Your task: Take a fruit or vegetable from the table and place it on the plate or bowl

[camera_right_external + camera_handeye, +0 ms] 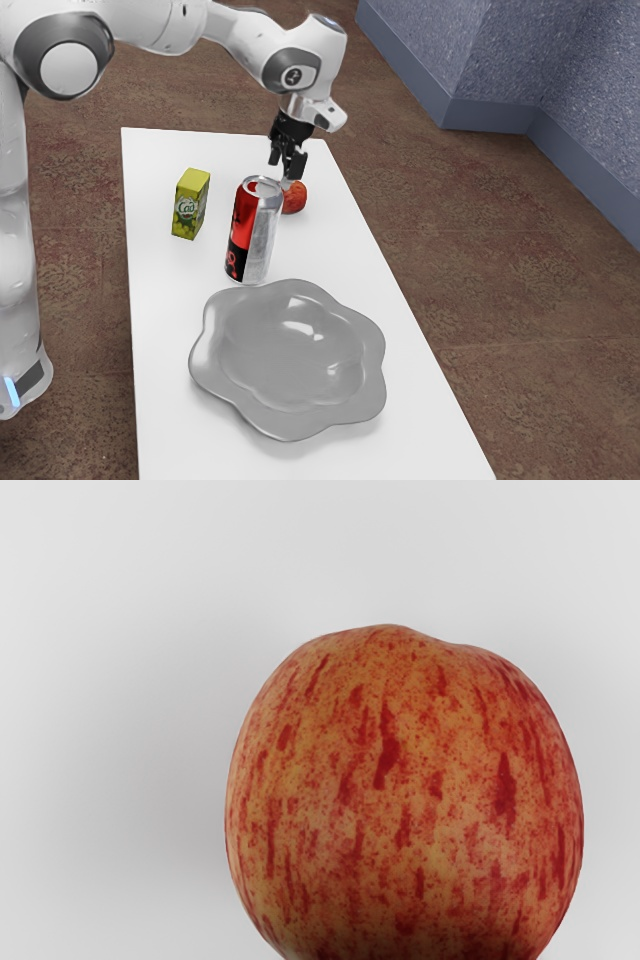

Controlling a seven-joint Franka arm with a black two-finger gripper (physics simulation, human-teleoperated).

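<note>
A red-and-yellow speckled fruit, like a peach, lies on the white table just behind the top of a red soda can. My black gripper hangs right above the fruit, open, its fingertips a little over the fruit's top and holding nothing. In the wrist view the fruit sits large and close under my hand on the white surface. The grey scalloped plate lies nearer the table's front, apart from the fruit.
The upright red soda can stands close beside the fruit, between it and the plate. A yellow-green juice box stands toward the exterior view's left. The table's edge runs close to the fruit on the exterior view's right.
</note>
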